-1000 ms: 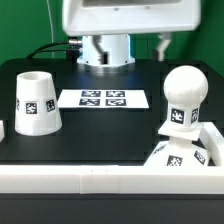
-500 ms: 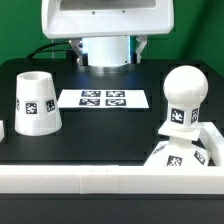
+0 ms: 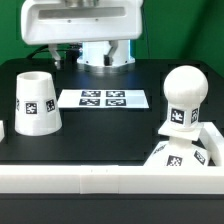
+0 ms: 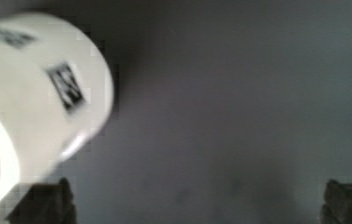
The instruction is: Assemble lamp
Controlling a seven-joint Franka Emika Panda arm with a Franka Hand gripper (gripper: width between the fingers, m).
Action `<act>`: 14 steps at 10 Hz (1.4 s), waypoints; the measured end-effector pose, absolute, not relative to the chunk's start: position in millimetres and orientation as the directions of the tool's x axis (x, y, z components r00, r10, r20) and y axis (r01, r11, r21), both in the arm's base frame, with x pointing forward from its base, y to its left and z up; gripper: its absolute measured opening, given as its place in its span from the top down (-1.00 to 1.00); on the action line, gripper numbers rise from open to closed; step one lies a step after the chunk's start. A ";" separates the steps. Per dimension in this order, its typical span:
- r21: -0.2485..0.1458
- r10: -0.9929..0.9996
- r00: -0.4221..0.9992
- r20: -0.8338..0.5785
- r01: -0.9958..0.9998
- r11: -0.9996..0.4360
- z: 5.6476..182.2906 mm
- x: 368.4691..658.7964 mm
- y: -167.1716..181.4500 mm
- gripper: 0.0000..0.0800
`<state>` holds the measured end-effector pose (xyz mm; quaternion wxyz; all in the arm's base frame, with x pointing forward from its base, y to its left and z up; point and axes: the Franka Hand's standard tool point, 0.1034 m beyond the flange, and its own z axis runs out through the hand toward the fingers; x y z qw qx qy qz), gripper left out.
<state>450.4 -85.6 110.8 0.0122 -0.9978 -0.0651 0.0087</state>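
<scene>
Two lamp parts are easy to spot from where I'm sitting. The shade (image 3: 36, 101) stands on the black table (image 3: 110, 135) over on the exterior view's left, wider end down, with a square tag facing the camera. The bulb (image 3: 184, 97) is way over on the exterior view's right, ball head up, and it's standing on top of the base (image 3: 180, 152), which sits at a tilt right against the white rail (image 3: 100, 182) along the near edge. Between them, further back, the marker board (image 3: 103, 98) lies flat on the table, just beside the shade but not touching it.

The arm (image 3: 82, 27) is up at the back, above the shade side of the table, and in the exterior view I see its big white housing and two fingers.

The wrist view is pretty blurry. It shows the shade (image 4: 40, 95) as a big white curved shape with a dark tag on it, plus bare dark table. The gripper (image 4: 201, 203) has its two dark fingertips (image 4: 48, 203) showing at the frame edge, set wide apart with nothing between them, so the jaws are released and not holding anything. They look clear of the shade.
</scene>
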 end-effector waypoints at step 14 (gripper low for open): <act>-0.030 0.247 0.967 -0.058 0.245 -0.969 79.8 440.0 -116.7 -0.75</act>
